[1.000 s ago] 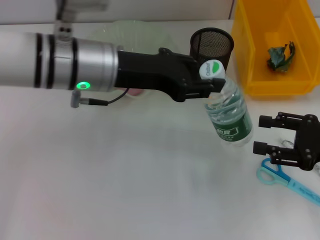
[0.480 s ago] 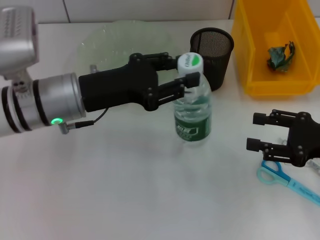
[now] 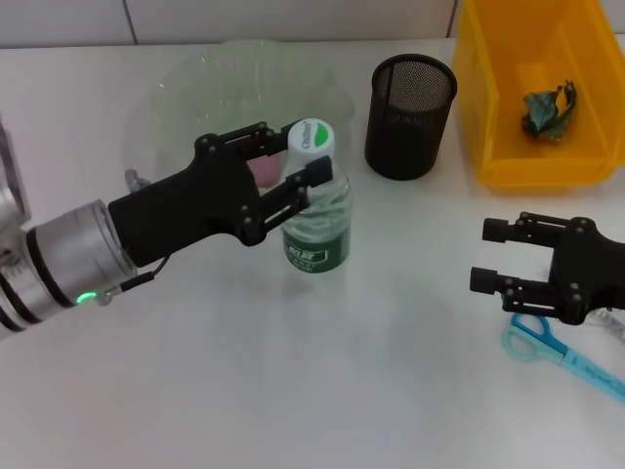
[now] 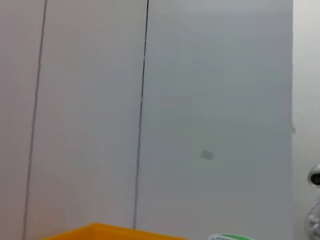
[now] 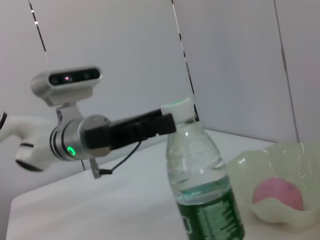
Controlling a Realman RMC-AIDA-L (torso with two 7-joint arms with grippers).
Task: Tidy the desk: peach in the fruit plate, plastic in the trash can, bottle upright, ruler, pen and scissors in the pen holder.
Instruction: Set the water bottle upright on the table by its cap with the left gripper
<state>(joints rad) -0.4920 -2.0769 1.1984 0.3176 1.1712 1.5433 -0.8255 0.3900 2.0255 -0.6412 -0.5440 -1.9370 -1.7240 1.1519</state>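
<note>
My left gripper is shut on the neck of a clear water bottle with a green label and white cap. The bottle stands upright on the desk in front of the glass fruit plate. A pink peach lies in the plate, partly hidden by the gripper. The right wrist view shows the bottle, the left gripper and the peach. My right gripper is open and empty, just above blue scissors. The pen is not in view.
A black mesh pen holder stands at the back centre. A yellow bin at the back right holds crumpled plastic. The bin's edge also shows in the left wrist view.
My left gripper has carried the bottle from beside the pen holder leftwards to in front of the plate, and it went from tilted to upright. The right gripper shifted slightly left.
</note>
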